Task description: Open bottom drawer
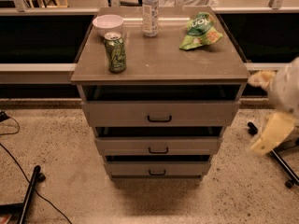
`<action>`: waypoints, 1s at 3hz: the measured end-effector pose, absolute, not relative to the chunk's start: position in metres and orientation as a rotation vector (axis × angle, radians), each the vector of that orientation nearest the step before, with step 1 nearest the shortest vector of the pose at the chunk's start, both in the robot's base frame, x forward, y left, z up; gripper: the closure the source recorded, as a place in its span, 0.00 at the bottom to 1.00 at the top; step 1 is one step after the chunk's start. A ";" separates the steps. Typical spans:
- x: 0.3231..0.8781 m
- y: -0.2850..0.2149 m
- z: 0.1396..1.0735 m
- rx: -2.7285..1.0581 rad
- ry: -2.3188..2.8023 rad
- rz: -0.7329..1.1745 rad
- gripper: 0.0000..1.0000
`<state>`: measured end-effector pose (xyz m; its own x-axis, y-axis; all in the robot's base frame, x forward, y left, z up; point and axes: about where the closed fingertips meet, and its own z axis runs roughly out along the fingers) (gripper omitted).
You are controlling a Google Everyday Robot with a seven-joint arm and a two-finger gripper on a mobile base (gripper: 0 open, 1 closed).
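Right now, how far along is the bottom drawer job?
Done: nothing visible; the bottom drawer looks closed, with no interior showing. In hand: the gripper hangs at the right edge, beside the cabinet, well apart from the black pull. Left: reach the pull, grasp it, draw the drawer out.

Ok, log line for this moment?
bottom drawer: pull untouched | hand: right edge of view, beside cabinet, off the drawer | on top: can, bowl, bottle, bag
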<state>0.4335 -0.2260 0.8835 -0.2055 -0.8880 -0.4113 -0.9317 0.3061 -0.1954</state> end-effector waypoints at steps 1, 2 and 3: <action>0.422 -0.228 0.805 -1.508 2.050 0.304 0.00; 0.435 -0.241 0.800 -1.461 1.980 0.238 0.00; 0.449 -0.226 0.788 -1.500 1.962 0.280 0.00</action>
